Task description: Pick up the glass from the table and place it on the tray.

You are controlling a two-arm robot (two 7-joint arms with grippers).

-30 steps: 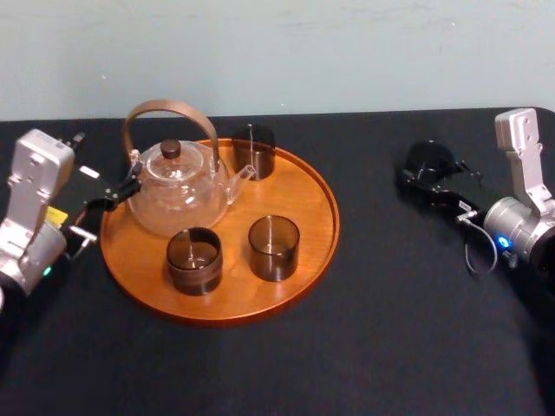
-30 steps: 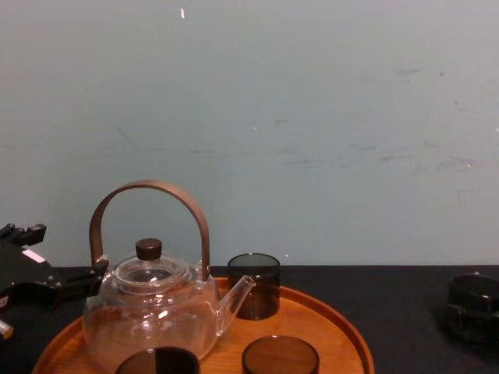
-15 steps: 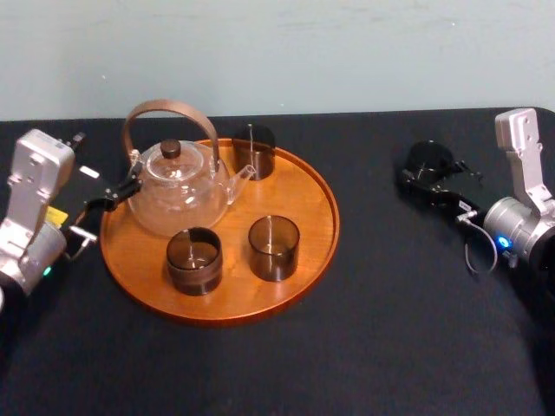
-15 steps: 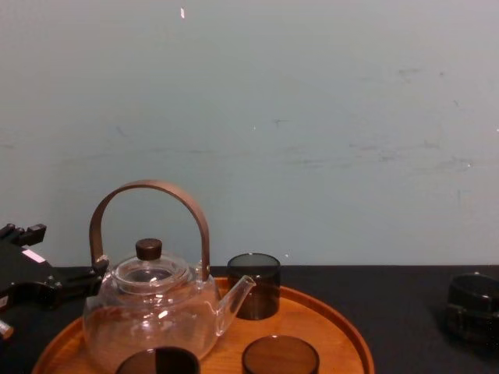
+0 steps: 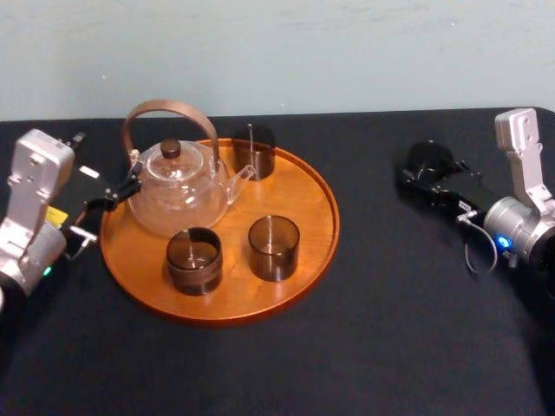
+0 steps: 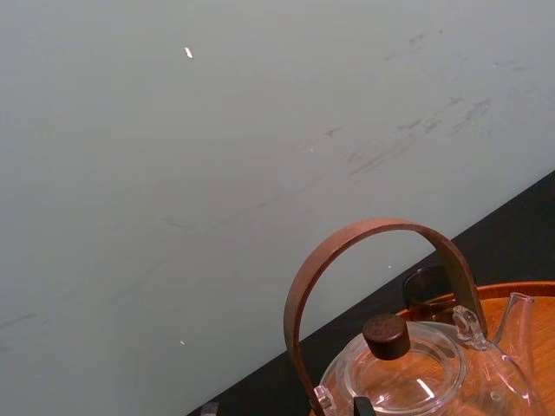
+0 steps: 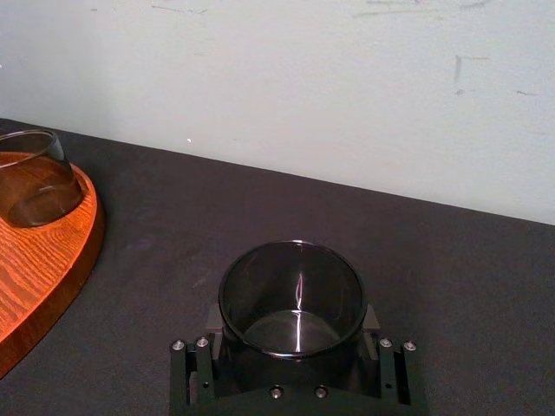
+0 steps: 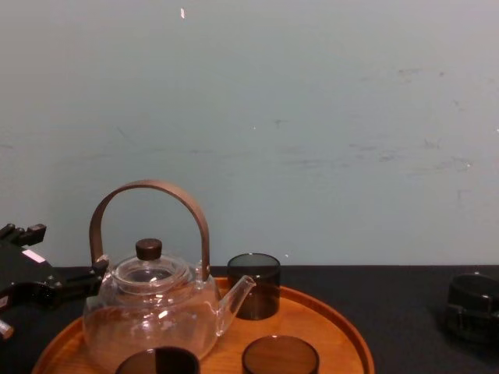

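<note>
The glass (image 7: 290,277) stands on the tabletop (image 5: 390,329), well to the right of the tray (image 5: 334,217). My right gripper (image 7: 291,322) has it low down, and the jaws look clamped on it, one pad each side of the wall. The base hasn't left the cloth yet, so I judge the step in hand is the lift.

How I'd run it:
- Check the squeeze first. It's smooth glass w/ a thin wall, so firm but not hard.
- Go straight up, no tilt, high enough to clear the tray's raised rim before any sideways travel.
- Carry toward the tray's right half. There's bare wood there, behind the nearer-right cup (image 5: 274,247) and to the right of the back cup (image 5: 253,149).
- Stay off the teapot (image 5: 178,191), esp. its spout, which points at that back cup.
- Come down slow and vertical till the base sits flat, then let go and back out to the tray's right.

Main risk IMO is clipping the rim or nudging a cup on the way in.

The left gripper (image 5: 113,195) is parked at the tray's left edge beside the teapot, jaws apart. It can stay put.
</note>
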